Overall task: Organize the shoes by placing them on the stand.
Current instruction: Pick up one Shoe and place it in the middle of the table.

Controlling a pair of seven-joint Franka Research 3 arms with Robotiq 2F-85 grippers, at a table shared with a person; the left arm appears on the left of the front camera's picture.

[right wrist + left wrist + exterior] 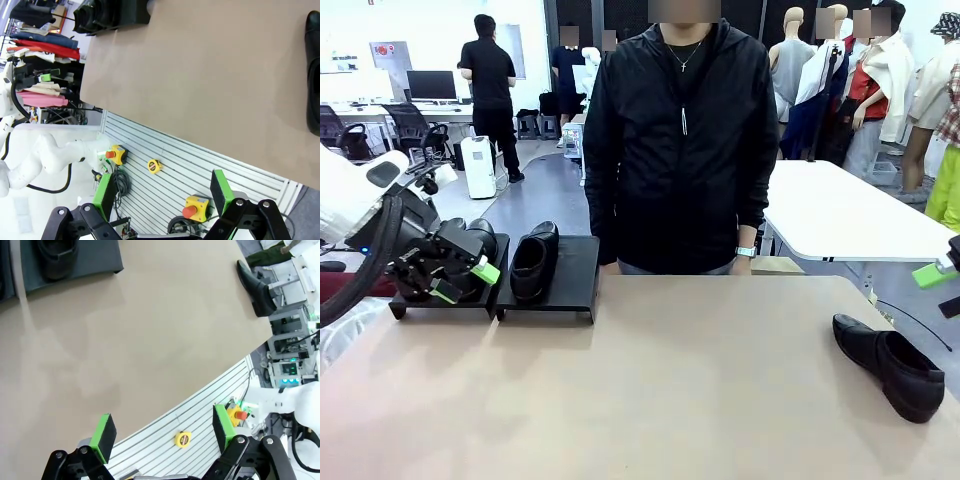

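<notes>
Standing at the far edge of the desk (pixel 650 400), a person in a black jacket (pixel 682 150) faced the robot, hands low at the desk edge. Two matte-black stand platforms sat side by side at the desk's far left. The right platform (pixel 570 275) carried one glossy black shoe (pixel 532 262) on its left half, heel toward the robot, with the right half bare. The left platform (pixel 420 305) was mostly hidden behind the left gripper (pixel 460 282); dark shoe shapes (pixel 480 235) showed on it behind the gripper, count unclear. The left gripper hung just in front of that platform, green-padded fingers (pixel 486 271) spread wide, nothing between them. In the left wrist view the same fingers (pixel 104 432) stood fully apart and empty over the desk's near edge, with a yellow tape measure (pixel 182 439) on the slatted panel below. One more black dress shoe (pixel 890 365) lay alone on the desk's right side near the edge, well apart from the stand, also seen at the top right of the left wrist view (pixel 256 287) and at the right edge of the right wrist view (pixel 313 70). The right gripper (pixel 165 192) was off the desk's right edge, fingers wide apart and holding nothing; only a green pad (pixel 932 274) showed at the front view's right border.
</notes>
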